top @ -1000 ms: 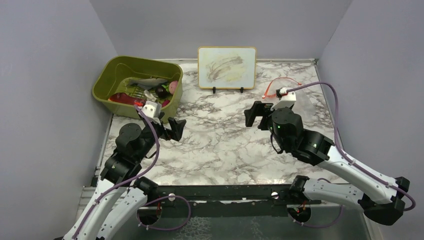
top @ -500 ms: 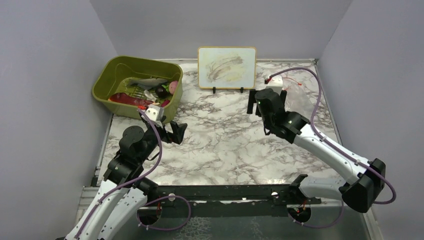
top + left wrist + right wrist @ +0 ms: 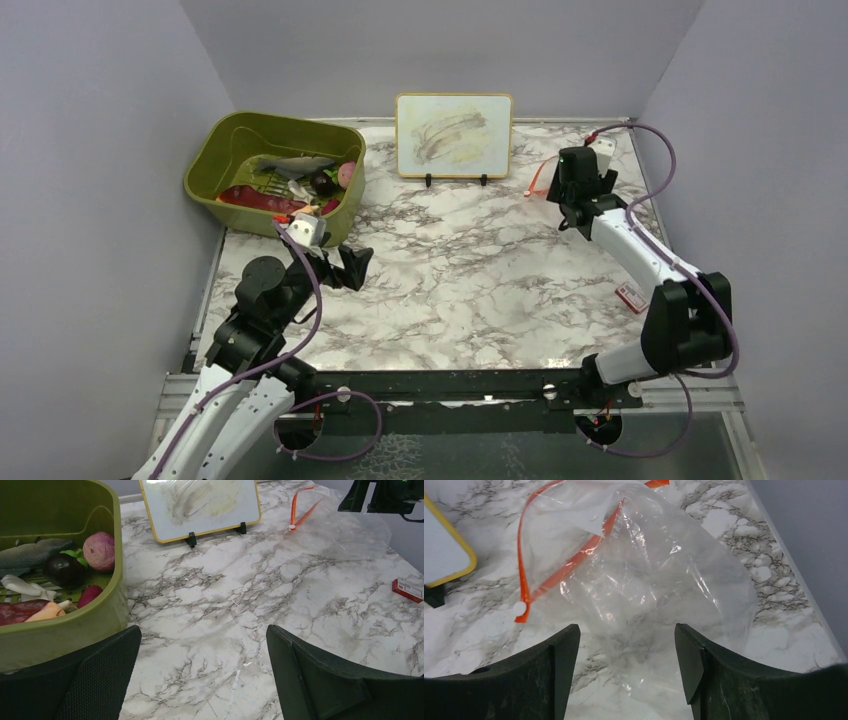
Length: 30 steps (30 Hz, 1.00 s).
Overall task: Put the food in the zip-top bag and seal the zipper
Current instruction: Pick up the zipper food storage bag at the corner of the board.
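Jaws apart on both sides.
At two o'clock the right gripper [image 3: 624, 645] hangs over the zip-top bag [image 3: 649, 590], its zipper [image 3: 569, 565] unsealed; the left gripper [image 3: 202, 645] hangs near the bin [image 3: 115, 555] at ten o'clock, where the food [image 3: 65, 570] lies.

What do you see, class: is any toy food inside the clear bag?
No, the right wrist view shows the zip-top bag see-through with nothing inside it.

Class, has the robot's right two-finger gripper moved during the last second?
Yes. The right gripper swung rightward beyond the yellow-framed whiteboard to the far corner, over the clear plastic bag.
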### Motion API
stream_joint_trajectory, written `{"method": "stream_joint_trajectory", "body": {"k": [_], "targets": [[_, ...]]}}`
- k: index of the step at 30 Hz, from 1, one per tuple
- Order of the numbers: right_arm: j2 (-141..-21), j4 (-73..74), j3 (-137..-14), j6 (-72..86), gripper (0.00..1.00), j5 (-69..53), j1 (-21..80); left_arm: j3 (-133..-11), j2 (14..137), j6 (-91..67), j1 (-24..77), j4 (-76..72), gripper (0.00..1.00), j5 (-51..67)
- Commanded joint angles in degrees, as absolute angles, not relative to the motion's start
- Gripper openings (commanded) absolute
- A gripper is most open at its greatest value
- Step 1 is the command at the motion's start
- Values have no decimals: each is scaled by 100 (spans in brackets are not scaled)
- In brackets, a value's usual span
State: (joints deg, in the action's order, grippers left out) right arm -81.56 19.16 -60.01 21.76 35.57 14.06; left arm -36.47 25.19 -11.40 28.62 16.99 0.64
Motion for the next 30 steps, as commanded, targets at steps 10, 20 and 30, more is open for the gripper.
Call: {"method": "stream_joint_trajectory", "body": {"k": [10, 20, 30], "targets": [[-10767, 815, -7111, 1092, 73, 1299, 976, -3551, 2283, -996, 2906, 1491, 100, 186], [-10886, 759, -6511, 1032, 32, 490, 975, -3533, 2192, -967, 2918, 1503, 100, 114], [-9393, 487, -5466, 815, 1, -1069, 1076, -3533, 2261, -988, 2918, 1503, 99, 188]]}}
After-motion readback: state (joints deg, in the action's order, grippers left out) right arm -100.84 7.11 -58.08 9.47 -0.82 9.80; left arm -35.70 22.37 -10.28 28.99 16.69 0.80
